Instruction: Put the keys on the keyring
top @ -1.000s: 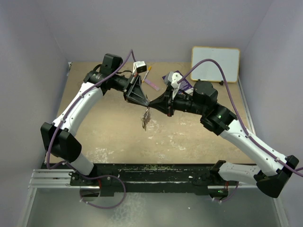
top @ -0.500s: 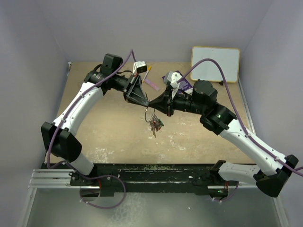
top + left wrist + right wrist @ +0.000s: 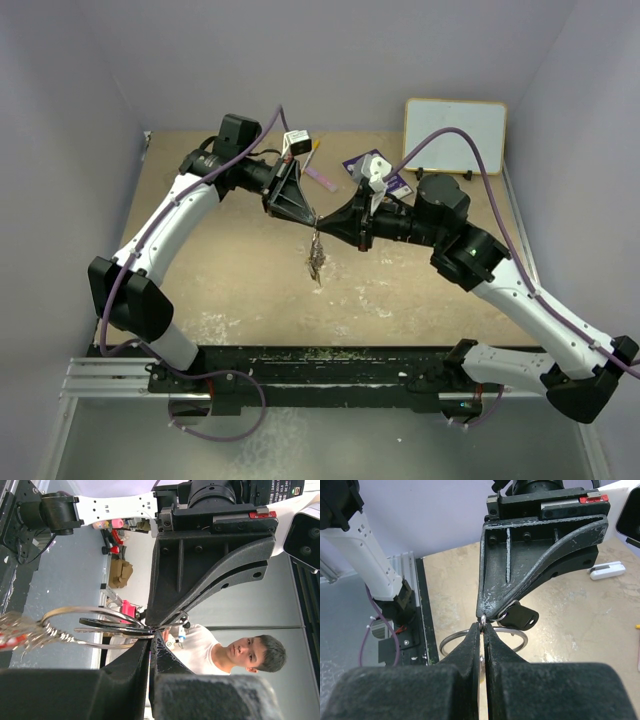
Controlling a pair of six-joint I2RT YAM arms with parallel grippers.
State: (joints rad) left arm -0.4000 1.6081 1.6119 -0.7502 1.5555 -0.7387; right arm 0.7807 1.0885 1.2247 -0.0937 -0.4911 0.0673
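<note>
Left wrist: keyring [image 3: 85, 609] in left gripper [image 3: 151, 642]

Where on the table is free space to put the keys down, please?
Free: the bare table between the left arm, the hanging keys and the near rail. Crowded: the far side, around the pen, purple card and whiteboard.

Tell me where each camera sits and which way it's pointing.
Top external: above and behind the bases, looking down on the table; both arms show, left fingers and right fingers meeting above the hanging keys.
Left wrist: on the left arm, sighting along its own fingers at the right fingers.
Right wrist: on the right arm, sighting along its own fingers at the left fingers.
Both wrist views share the pinched keyring.
</note>
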